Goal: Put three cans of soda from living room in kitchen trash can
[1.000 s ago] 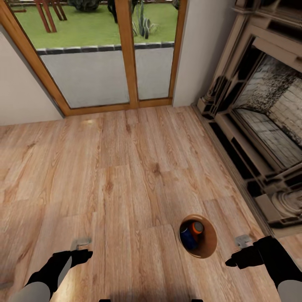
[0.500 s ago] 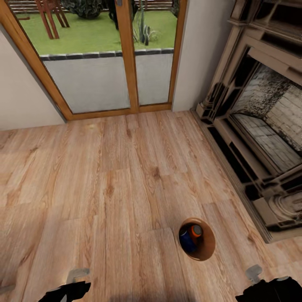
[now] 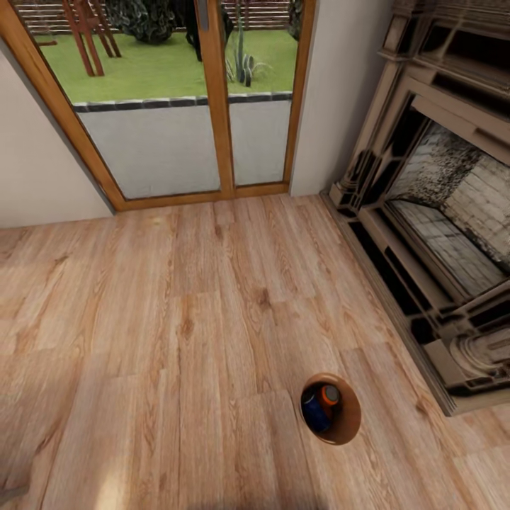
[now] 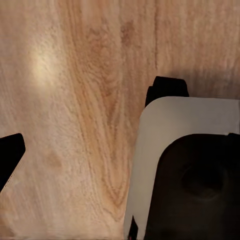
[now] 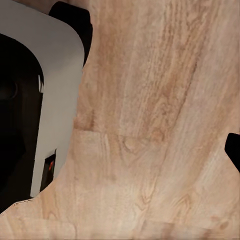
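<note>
Both arms have dropped out of the head view since a second ago. On the wood floor [image 3: 177, 319] stands the trash can [image 3: 347, 425], beside the fireplace [image 3: 439, 234], with an orange can [image 3: 328, 397] and a blue can [image 3: 314, 413] inside. Each wrist view shows bare floor between widely parted fingers [image 4: 10, 152], holding nothing; the right fingers [image 5: 233, 145] likewise.

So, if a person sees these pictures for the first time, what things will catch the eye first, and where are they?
The eye falls first on the small round bin standing on the wood floor, low and right of centre in the head view, with an orange can and a blue can inside it. Next comes the brick-and-stone fireplace along the right side, and the wood-framed glass doors at the far wall, with green lawn behind them.
</note>
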You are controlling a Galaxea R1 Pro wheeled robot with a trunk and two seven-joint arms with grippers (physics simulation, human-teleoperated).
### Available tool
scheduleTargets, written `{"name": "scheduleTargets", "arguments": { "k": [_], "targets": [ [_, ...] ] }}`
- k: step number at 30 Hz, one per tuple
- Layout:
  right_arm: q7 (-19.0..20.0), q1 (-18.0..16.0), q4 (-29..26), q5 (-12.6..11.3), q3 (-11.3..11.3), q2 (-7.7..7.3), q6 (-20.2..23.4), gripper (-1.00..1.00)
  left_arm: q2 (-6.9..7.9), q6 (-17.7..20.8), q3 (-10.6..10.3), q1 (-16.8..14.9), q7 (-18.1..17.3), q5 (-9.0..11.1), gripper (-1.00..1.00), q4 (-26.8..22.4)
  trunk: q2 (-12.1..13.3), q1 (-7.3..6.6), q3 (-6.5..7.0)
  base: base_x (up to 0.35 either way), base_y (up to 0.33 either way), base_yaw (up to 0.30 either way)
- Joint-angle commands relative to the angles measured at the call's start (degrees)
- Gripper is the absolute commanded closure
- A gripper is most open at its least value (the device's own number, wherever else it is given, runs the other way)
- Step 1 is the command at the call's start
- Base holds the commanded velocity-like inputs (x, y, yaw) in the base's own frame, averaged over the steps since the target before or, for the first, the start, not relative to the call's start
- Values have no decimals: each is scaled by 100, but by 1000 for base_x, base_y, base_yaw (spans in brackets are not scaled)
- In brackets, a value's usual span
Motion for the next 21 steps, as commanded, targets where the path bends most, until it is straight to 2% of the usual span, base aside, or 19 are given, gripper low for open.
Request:
{"name": "scheduleTargets", "arguments": {
  "k": [1,5,10,13,14,19,20,21],
  "targets": [
    [-78,13,84,-6,-9,-2,-108,-100,7,-73,2,62,1,3,-100,1,42,-22,29,0,0,0],
    [-257,53,331,-9,-28,-5,-497,-100,46,-322,6,268,54,6,-100,7,202,-110,136,0,0,0],
    [-486,78,630,-16,-40,-14,-737,-100,102,-479,11,515,188,13,-100,39,403,-220,270,0,0,0],
    [-847,175,906,-19,-48,-18,-1050,-100,207,-568,22,791,247,80,-100,138,523,-286,351,0,0,0],
    [-935,227,983,-19,-49,-20,-1156,-100,285,-595,23,832,255,184,-100,167,563,-308,378,0,0,0],
    [-1067,345,1139,-34,-50,-25,-1307,-100,423,-644,22,894,271,595,-100,515,763,-418,512,0,0,0],
    [-1094,467,1194,-168,-50,-17,-1363,-100,452,-740,19,1016,273,715,-100,633,804,-440,539,0,0,0],
    [-1098,489,1219,-211,-50,-15,-1389,-100,455,-777,19,1047,274,732,-100,651,844,-462,565,0,0,0]
  ]
}}
